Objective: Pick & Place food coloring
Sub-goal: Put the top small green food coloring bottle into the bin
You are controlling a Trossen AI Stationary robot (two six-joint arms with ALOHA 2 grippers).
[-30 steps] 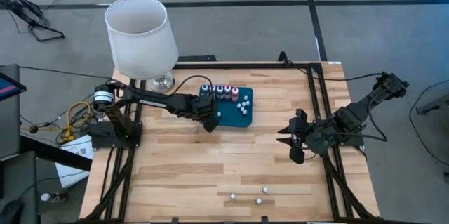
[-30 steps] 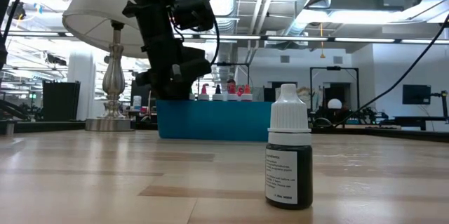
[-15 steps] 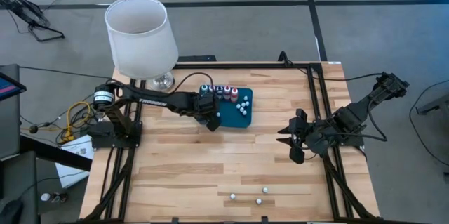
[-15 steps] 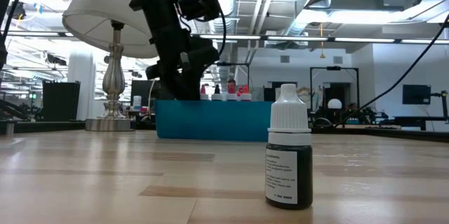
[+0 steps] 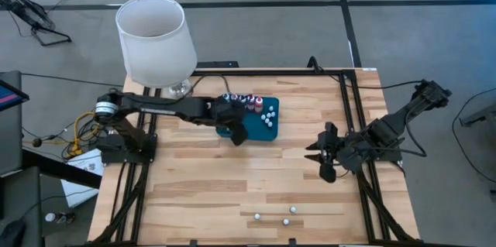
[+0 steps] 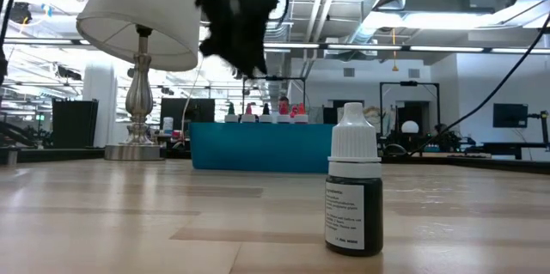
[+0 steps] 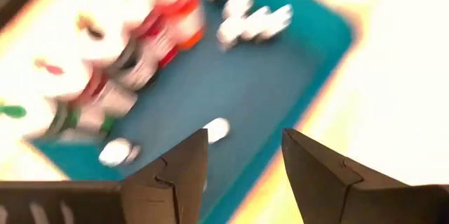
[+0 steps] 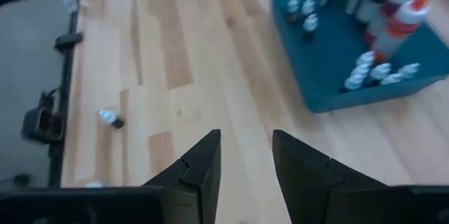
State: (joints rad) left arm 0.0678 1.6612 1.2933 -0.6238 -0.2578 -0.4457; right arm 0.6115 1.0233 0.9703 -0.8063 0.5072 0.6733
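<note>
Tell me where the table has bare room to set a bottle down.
Free: the wide wood between the tray and the three loose bottles near the front edge; also the strip between the tray and the right gripper. Crowded: the tray's back row of bottles, under the left gripper.

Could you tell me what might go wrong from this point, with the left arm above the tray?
1. The left tool hangs open and empty over the teal tray, close to the row of upright colored bottles; a low pass could topple them.
2. Three small bottles stand near the table's front edge; a clumsy pick might roll one off.
</note>
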